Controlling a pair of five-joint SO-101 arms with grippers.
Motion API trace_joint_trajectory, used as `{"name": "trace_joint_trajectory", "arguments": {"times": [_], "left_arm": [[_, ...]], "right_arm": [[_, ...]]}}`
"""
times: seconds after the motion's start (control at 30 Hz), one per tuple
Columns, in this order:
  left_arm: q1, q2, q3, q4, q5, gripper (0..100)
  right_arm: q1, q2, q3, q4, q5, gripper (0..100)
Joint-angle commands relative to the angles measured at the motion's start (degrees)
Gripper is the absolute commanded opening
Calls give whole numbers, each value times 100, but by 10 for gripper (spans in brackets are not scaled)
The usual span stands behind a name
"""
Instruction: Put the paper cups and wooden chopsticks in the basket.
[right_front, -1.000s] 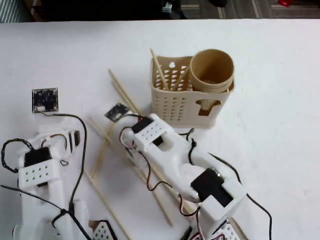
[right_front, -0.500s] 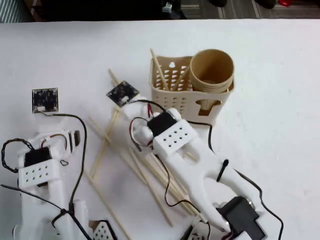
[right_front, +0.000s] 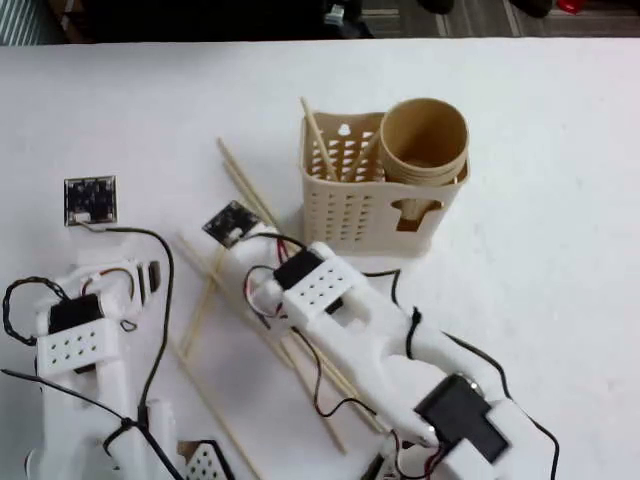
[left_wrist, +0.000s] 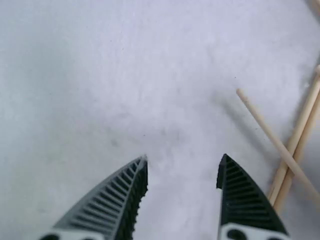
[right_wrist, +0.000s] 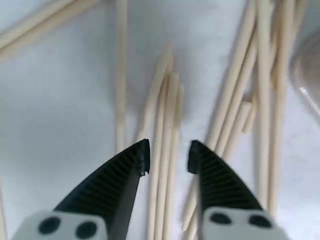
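A beige slotted basket (right_front: 352, 212) stands at the table's middle back. Stacked paper cups (right_front: 424, 138) sit in its right part and wooden chopsticks (right_front: 318, 132) lean in its left part. Several more chopsticks (right_front: 206, 292) lie scattered on the white table to the basket's left and front. The right arm (right_front: 322, 290) hangs over this pile. My right gripper (right_wrist: 168, 152) is open by a narrow gap just above a bundle of chopsticks (right_wrist: 165, 125), holding nothing. My left gripper (left_wrist: 183, 162) is open over bare table, with chopsticks (left_wrist: 295, 145) off to one side.
The left arm (right_front: 75, 340) stands at the front left of the table. A small black circuit board (right_front: 90, 200) with a cable lies behind it. Black and red cables trail around both arms. The white table's right side has free room.
The right arm's wrist swung back toward the basket half a second ago, then drew forward and left again over the chopstick pile. The left arm has kept still.
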Motion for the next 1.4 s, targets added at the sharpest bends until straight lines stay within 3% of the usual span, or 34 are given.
{"name": "trace_joint_trajectory", "arguments": {"times": [0.0,0.47,0.6,0.83,1.37], "left_arm": [[-31,-92,-18,-114,18,229],[-31,-92,-18,-114,18,229],[-31,-92,-18,-114,18,229],[-31,-92,-18,-114,18,229],[-31,-92,-18,-114,18,229]], "right_arm": [[-189,119,-167,-66,-220,173],[-207,1569,-862,-75,-229,166],[-189,1657,-976,-40,-193,19],[-171,1631,-967,92,-193,18],[356,-1059,-580,848,-185,17]]}}
